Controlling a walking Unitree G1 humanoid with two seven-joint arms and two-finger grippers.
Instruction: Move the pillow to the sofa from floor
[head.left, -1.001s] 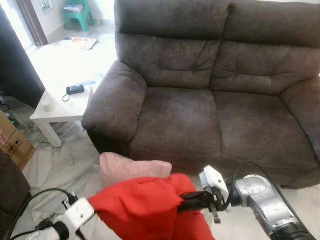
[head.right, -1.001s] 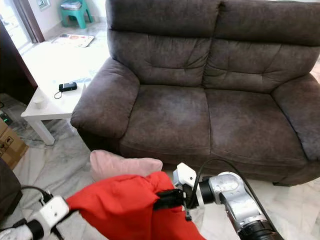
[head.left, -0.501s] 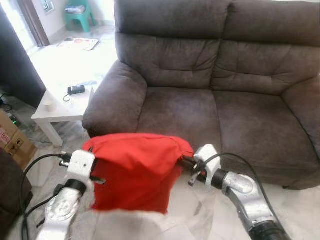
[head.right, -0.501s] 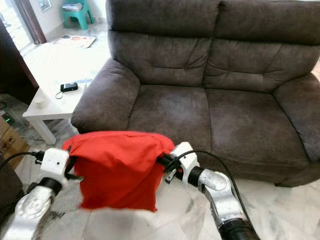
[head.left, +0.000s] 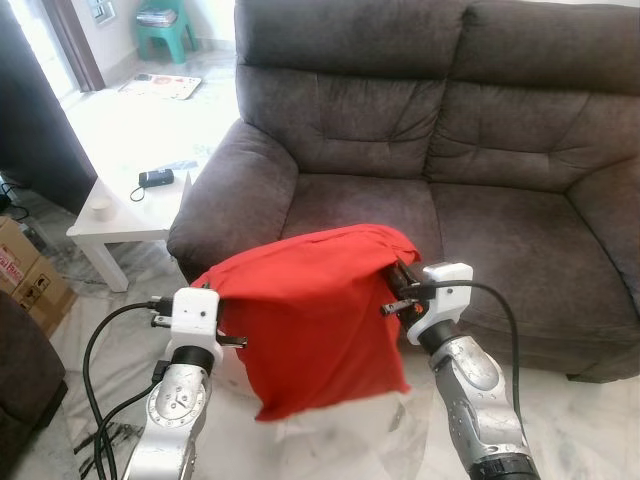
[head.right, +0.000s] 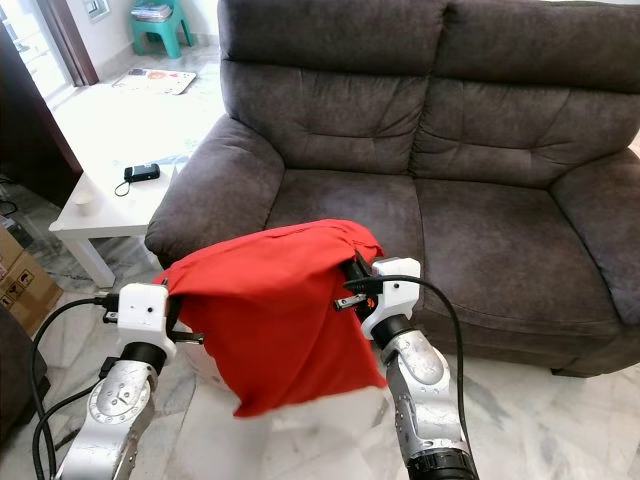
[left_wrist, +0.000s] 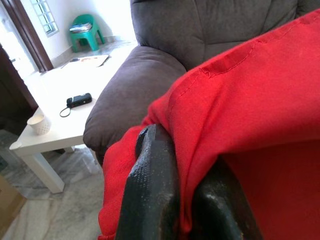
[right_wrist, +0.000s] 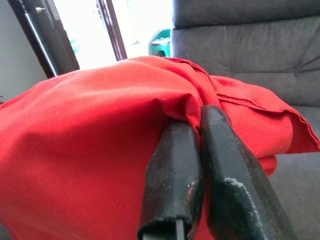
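A red cloth hangs in the air in front of the dark brown sofa, level with the seat's front edge. My left gripper is shut on its left edge, and the fabric is pinched between the black fingers. My right gripper is shut on the bunched top right corner, and its fingers are closed on red fabric. The cloth's lower edge dangles above the marble floor.
A white low table stands left of the sofa arm with a black device and a small cup on it. Cardboard boxes sit at the far left. A green stool stands in the back.
Both arms have lifted the red cloth from near the floor up to seat height and closer to the sofa. The pink pillow seen on the floor earlier is now hidden behind it.
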